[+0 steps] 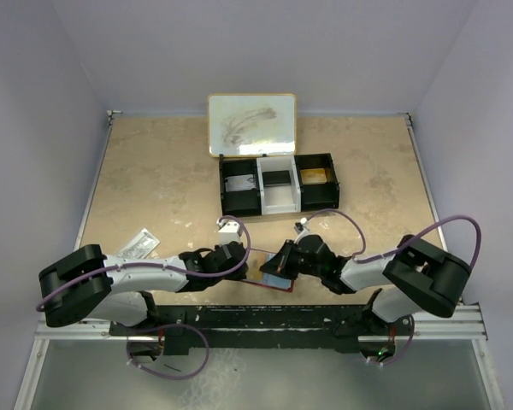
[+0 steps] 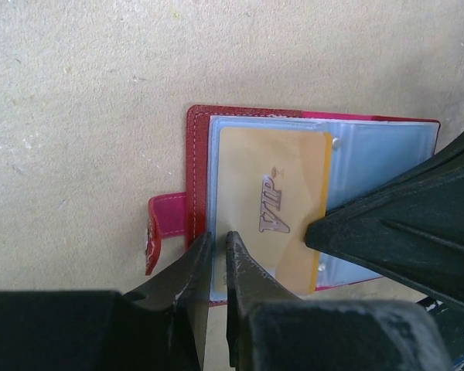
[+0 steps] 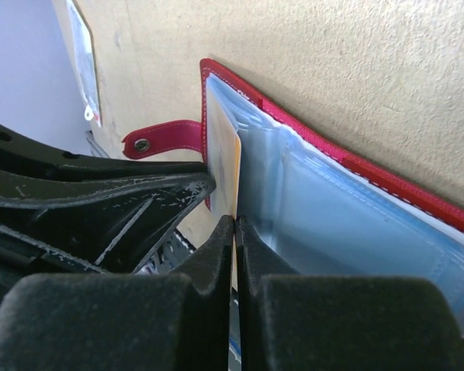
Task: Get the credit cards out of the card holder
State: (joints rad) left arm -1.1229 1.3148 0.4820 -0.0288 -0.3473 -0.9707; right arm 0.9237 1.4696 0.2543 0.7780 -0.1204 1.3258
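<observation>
A whiteboard sits just behind a black tray.

The card holder is red, its sleeves pale blue, the card gold, the table beige.

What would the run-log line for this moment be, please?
left tool: shut on card holder | right tool: shut on VIP card | card tilted

Bare tabletop between card holder and black tray (left end effector, right end effector alongside)
</observation>
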